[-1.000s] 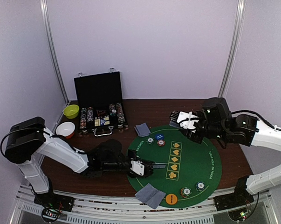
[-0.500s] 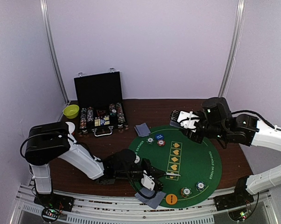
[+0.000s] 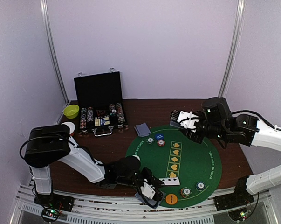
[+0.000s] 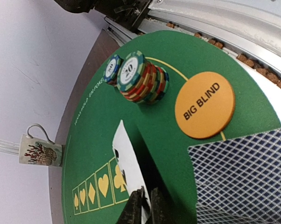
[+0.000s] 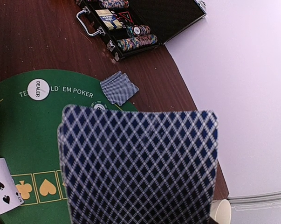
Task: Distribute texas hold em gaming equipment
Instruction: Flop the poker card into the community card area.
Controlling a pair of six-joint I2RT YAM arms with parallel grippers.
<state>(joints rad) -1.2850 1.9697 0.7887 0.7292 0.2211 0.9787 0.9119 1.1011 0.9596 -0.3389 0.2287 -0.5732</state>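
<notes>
Right gripper point(image 3: 181, 119) is clamping the blue-backed deck point(image 5: 140, 168) above the green mat point(image 3: 198, 156); the deck is hiding its fingers in the wrist view. Left gripper point(image 4: 145, 207) is touching the face-up card point(image 4: 125, 161) near the chip stack point(image 4: 142, 79), jaws nearly together, hold unclear.

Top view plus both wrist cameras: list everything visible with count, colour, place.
Mat: one, green, on brown table.
Chip case: one, black, open, far left.
Bowls: two, one lime, one white and red, left of case.
Mug: one, cream, beyond mat.
Far card pile: one, blue, off mat's far edge.
Near card pile: one, blue, mat's near edge.
Loose chips: three, mixed, mat's far side.
Chip stacks: two, multicoloured, near edge.
Orange disc: one, near edge.
Dealer disc: one, white, on mat.
Face-up card: one, white, beside suit boxes.
Deck: one, blue, held aloft.
Right gripper: jaws shut on deck.
Left gripper: jaws nearly together by face-up card.
</notes>
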